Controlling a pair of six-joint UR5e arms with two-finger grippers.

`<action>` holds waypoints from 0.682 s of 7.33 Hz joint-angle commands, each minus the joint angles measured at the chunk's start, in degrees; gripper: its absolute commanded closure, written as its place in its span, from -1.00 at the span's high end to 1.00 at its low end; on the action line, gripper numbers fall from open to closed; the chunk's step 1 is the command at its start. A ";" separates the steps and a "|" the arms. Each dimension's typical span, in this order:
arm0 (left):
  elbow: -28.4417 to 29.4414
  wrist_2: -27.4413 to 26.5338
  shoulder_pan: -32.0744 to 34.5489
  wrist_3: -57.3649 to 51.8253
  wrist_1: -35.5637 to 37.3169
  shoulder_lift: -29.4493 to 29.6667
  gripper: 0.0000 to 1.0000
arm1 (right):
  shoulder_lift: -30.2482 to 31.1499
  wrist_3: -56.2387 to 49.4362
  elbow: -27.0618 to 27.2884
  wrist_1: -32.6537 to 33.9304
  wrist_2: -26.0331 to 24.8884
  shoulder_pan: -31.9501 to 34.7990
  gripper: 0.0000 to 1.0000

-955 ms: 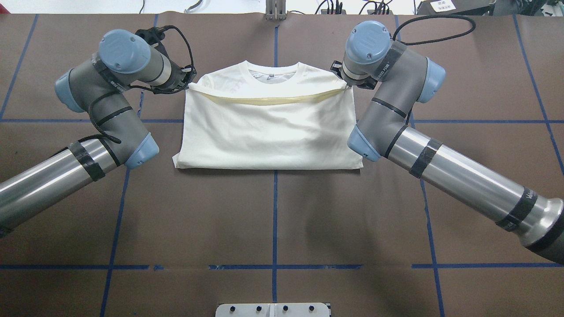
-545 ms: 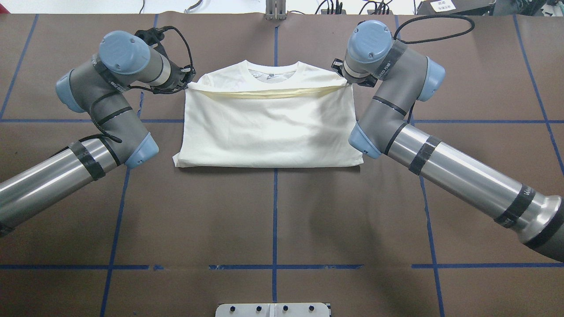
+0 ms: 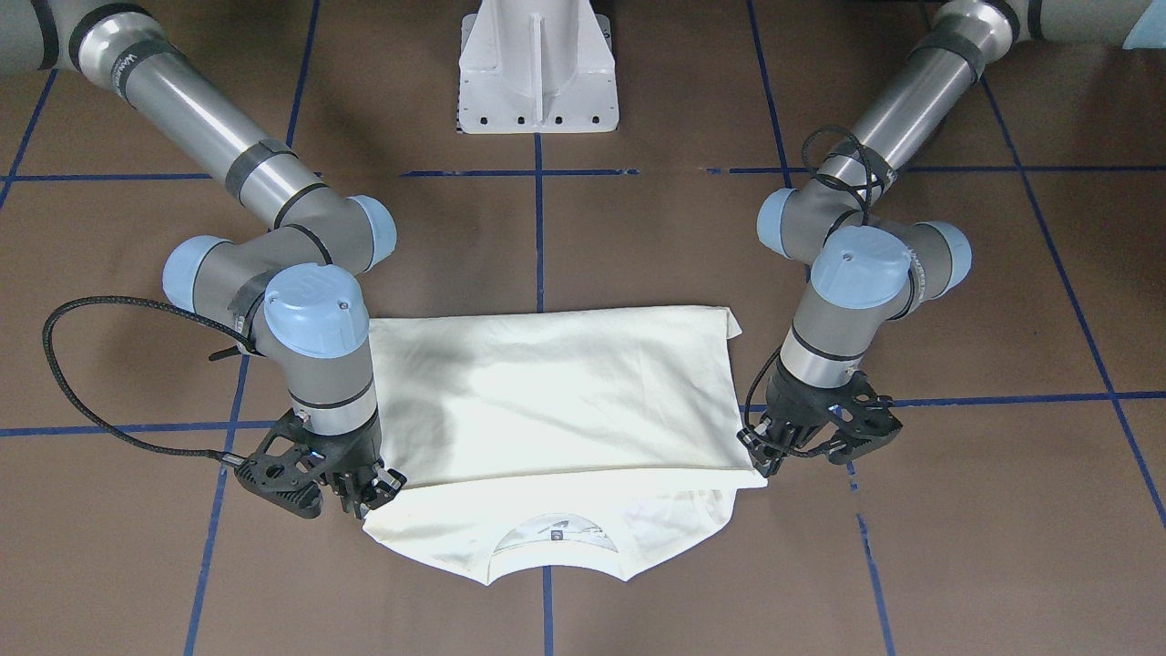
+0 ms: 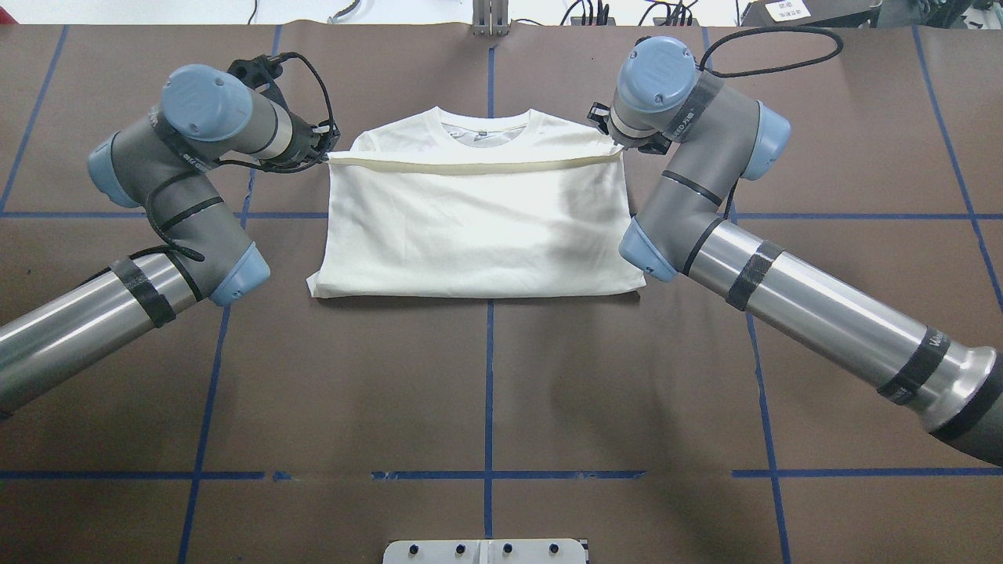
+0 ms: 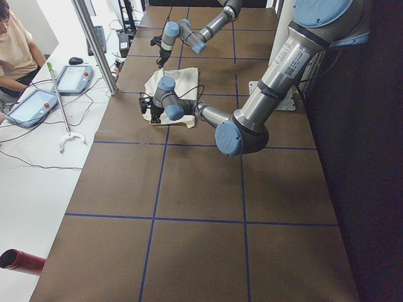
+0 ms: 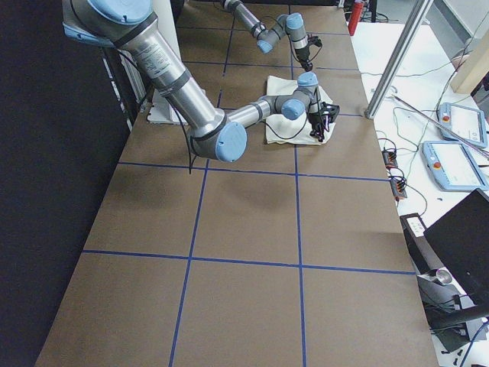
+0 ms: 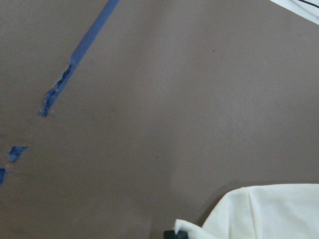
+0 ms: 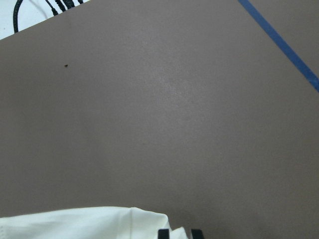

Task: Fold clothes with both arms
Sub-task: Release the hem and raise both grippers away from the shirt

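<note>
— Where is the T-shirt?
— Flat on the table, midway between the left and right edges, in the half far from the robot's base. Its lower part is folded up over the chest, and the neck shows beyond the folded edge.
— And the grippers?
— The left gripper is at that edge's left end and the right gripper its right end. Both are opening to release the cloth, with the edge drawn straight between them.
</note>
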State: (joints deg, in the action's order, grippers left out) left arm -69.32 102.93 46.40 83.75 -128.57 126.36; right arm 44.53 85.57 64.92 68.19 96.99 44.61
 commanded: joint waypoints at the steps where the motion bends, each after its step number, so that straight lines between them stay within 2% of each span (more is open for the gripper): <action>1: -2.29 0.08 0.18 0.09 -0.63 -0.33 -0.20 | 0.47 0.73 2.39 -0.16 0.48 0.04 -0.07; 2: -4.92 0.25 0.70 0.01 -0.63 -1.63 -0.20 | 2.56 1.26 6.84 0.01 3.53 0.22 -0.05; 3: -6.34 0.34 1.06 0.09 -0.63 -2.08 -0.20 | 8.06 2.40 13.15 -0.16 5.82 -0.65 0.01; 5: -6.79 0.34 1.41 0.18 -0.63 -2.09 -0.20 | 17.12 8.08 25.37 0.28 5.93 -4.68 0.11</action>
State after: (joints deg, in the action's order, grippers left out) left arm -75.63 103.25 47.52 83.89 -129.19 124.39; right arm 55.94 89.86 82.69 68.22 102.48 42.27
